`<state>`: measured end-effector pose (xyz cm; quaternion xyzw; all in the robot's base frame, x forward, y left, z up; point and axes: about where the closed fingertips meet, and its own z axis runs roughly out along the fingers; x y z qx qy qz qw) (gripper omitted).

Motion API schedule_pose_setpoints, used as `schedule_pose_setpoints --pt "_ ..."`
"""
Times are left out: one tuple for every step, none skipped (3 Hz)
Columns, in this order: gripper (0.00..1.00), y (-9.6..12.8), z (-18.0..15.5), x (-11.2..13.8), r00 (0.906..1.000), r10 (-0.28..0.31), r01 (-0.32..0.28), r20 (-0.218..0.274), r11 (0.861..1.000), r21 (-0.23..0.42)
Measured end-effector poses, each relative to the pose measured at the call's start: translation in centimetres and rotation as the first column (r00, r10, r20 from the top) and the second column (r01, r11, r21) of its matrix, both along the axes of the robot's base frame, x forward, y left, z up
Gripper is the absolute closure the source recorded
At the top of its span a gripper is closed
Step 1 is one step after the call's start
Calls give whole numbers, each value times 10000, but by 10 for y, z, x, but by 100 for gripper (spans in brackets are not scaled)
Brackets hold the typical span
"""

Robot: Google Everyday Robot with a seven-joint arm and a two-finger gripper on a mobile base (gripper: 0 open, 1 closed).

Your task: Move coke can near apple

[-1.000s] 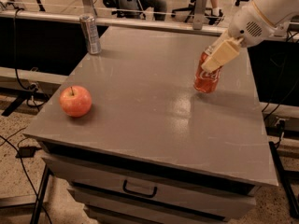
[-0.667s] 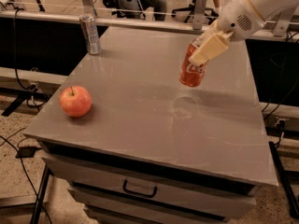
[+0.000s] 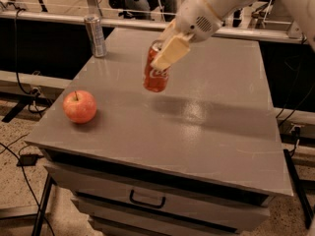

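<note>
The red coke can point(image 3: 155, 75) hangs tilted in the air above the middle of the grey table point(image 3: 206, 127), held near its top. My gripper point(image 3: 165, 50) comes in from the upper right and is shut on the can, one cream finger point(image 3: 170, 53) lying across its upper side. The red-orange apple point(image 3: 79, 106) sits on the table near the left front corner, well left of and below the can.
A tall silver-grey can point(image 3: 95, 35) stands at the table's back left corner. The table has a drawer with a handle point(image 3: 147, 199) at the front. Railings and cables lie behind and to the left.
The gripper has lifted the coke can off the table and carried it left toward the table's middle. The apple and the silver can have not moved.
</note>
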<state>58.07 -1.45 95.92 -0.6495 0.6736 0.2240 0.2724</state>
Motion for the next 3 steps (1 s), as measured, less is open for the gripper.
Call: schedule_pose_setpoints --pt "100 57 -9 -7 9933 1156 -1156 15 9933 -28" --pt "100 98 -20 -15 9799 1994 -1993 -5 9798 -141" --pt "85 118 -32 -20 9694 2457 -2453 9 9681 -509"
